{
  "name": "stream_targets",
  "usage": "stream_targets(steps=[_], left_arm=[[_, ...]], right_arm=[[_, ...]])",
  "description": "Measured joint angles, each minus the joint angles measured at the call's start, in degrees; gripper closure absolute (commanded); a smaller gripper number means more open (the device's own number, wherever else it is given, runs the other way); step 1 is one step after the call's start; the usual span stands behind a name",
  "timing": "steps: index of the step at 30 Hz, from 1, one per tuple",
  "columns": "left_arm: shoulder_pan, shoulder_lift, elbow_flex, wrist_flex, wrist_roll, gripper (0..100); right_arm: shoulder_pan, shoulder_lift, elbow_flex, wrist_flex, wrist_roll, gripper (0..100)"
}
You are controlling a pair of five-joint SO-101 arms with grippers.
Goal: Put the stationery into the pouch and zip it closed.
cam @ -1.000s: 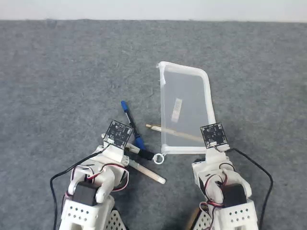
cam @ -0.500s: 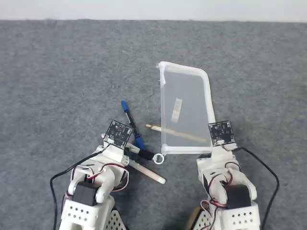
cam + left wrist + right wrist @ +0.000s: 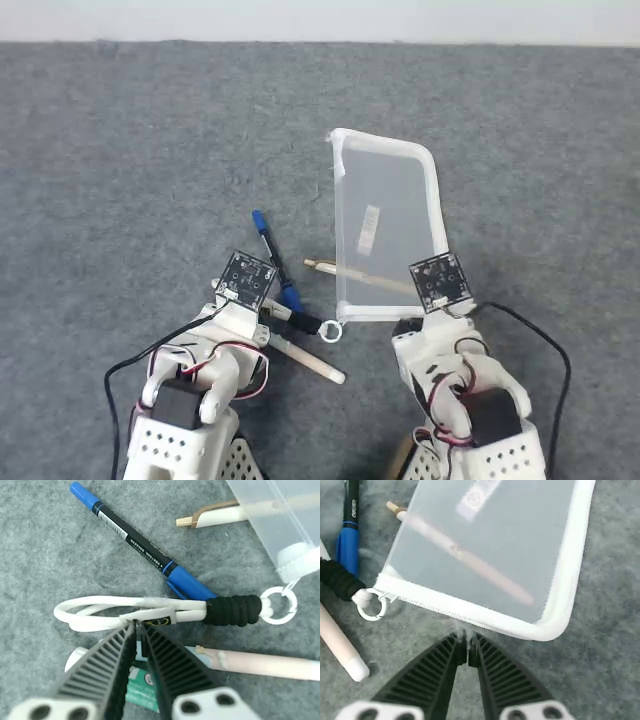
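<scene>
A translucent pouch [image 3: 385, 225] with a white zip edge lies flat at the centre. Its pull cord [image 3: 150, 611], a white loop with a black wrap and a ring [image 3: 278, 605], trails from the near left corner. My left gripper [image 3: 137, 626] is shut on that white loop. A blue pen [image 3: 275, 258] lies beside it, and a cream pen [image 3: 308, 360] sits nearer the arms. A beige pen [image 3: 465, 555] shows through the pouch, its end [image 3: 320, 266] poking out; inside or underneath, I cannot tell. My right gripper [image 3: 467, 641] is shut just off the pouch's near edge [image 3: 470, 616].
Grey felt [image 3: 120, 180] covers the table, with open room to the left, right and beyond the pouch. A small white and green item [image 3: 142, 680] lies partly hidden under my left gripper. Both arm bases [image 3: 190, 420] stand at the near edge.
My right arm swung to the right along the pouch's near edge, then came back left to about where it was. The left arm, pouch and pens have not moved.
</scene>
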Motion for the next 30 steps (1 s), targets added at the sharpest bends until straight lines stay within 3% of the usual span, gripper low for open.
stream_targets(steps=[8, 17, 24, 30], left_arm=[[0.0, 0.0, 0.0, 0.0, 0.0, 99], [0.0, 0.0, 0.0, 0.0, 0.0, 99], [0.0, 0.0, 0.0, 0.0, 0.0, 99], [0.0, 0.0, 0.0, 0.0, 0.0, 99]], right_arm=[[-0.3, 3.2, -8.7, 2.7, 0.0, 99.3], [-0.4, 32.2, -22.9, 2.0, -2.7, 99.3], [-1.4, 51.8, -24.3, -4.2, -3.3, 99.3], [-5.0, 66.3, -24.3, -12.3, -9.7, 99.3]])
